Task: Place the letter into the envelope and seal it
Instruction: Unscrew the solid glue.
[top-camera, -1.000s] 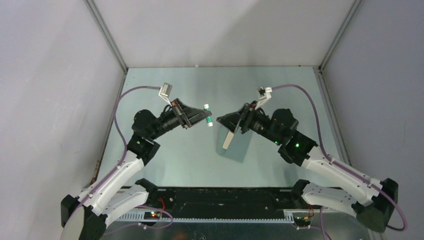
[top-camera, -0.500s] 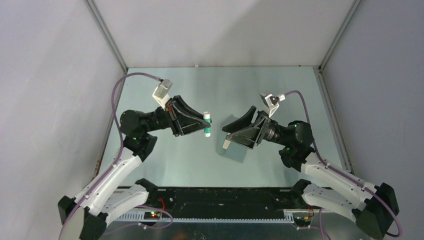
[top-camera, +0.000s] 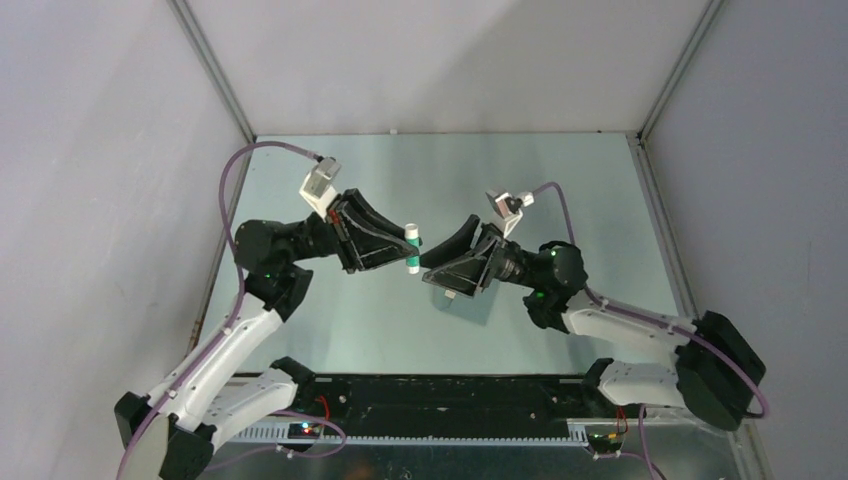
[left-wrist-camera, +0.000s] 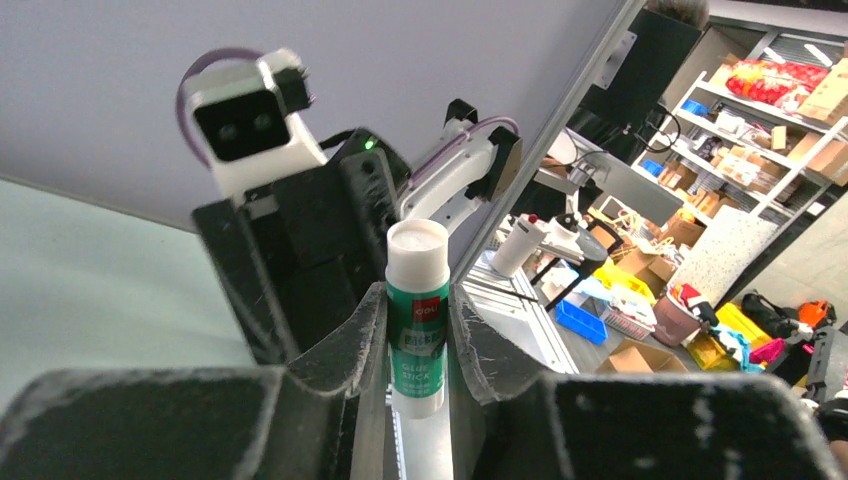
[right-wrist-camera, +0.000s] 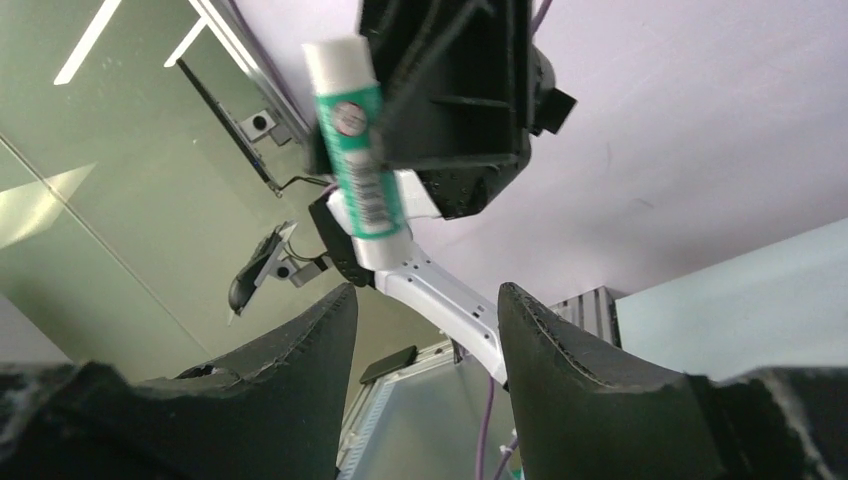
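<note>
Pale green tabletop (top-camera: 400, 180) walled in by grey panels carries the flat teal-grey paper envelope (top-camera: 476, 304), lying near the middle and largely hidden under the right arm. A small pale sliver at its left edge may be the end of the tan bordered letter (top-camera: 452, 295); the rest cannot be seen. Above them the right gripper (right-wrist-camera: 425, 300) has its jaws spread apart with nothing between them, pointing at a white glue stick with a green label (right-wrist-camera: 358, 150). The left gripper (left-wrist-camera: 417, 300) clamps that stick upright, just beside the right gripper's fingertips.
</note>
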